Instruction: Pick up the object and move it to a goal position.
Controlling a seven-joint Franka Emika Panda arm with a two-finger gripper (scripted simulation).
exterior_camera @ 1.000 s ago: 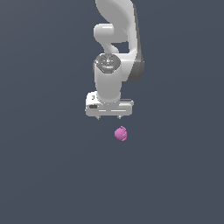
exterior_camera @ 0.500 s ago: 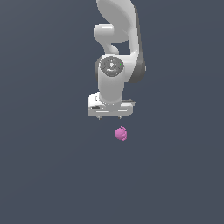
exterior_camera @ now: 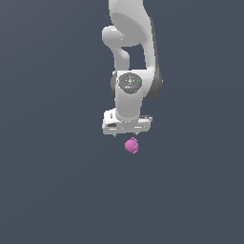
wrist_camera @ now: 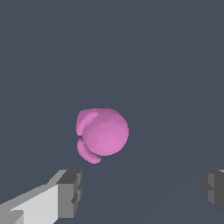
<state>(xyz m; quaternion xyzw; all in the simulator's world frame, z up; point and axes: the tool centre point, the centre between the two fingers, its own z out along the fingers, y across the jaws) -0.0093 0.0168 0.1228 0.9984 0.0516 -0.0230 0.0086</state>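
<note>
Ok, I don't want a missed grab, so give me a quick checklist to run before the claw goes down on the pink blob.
1. Claw open: ok. In the wrist view the claw shows its two fingertips set wide apart.
2. Nothing held: ok. The gap between the fingertips is bare.
3. Pink blob narrower than the opening: ok.
4. Blob centred between the fingertips: not ok. In the wrist view it sits towards one fingertip, not midway.
5. Claw above the blob: ok, roughly. In the exterior view the claw sits just over the blob.
6. Height left to descend: cannot tell.
</note>
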